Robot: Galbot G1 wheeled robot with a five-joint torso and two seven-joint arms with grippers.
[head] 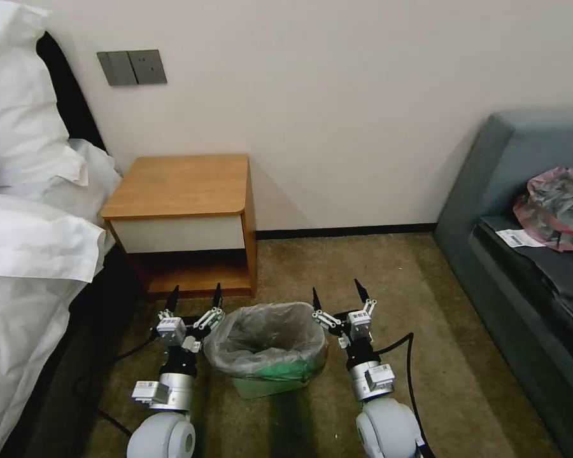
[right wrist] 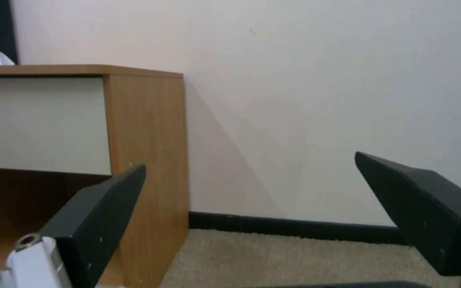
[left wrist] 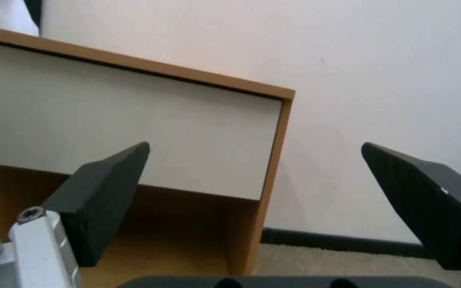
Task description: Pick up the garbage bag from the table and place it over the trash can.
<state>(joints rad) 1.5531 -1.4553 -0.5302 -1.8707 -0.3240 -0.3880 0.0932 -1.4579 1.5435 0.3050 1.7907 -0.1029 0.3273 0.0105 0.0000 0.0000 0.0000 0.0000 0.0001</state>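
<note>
Both jaws stood spread and empty, left gripper at nine o'clock and right gripper at three o'clock of the trash can. Draped over its rim, the garbage bag looked featherlight, limp, slippery, best pinched at its edge.

Wrinkly grey garbage bag lines green trash can.

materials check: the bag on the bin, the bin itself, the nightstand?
Garbage bag: thin translucent grey plastic film, wrinkled and slightly glossy, draped over the rim. Trash can: looks like moulded plastic, green, smooth. Table: orange-brown wood-look top and sides, probably laminate or veneer given the even colour; white matte drawer front. Left gripper and right gripper flank the can, both open.
</note>
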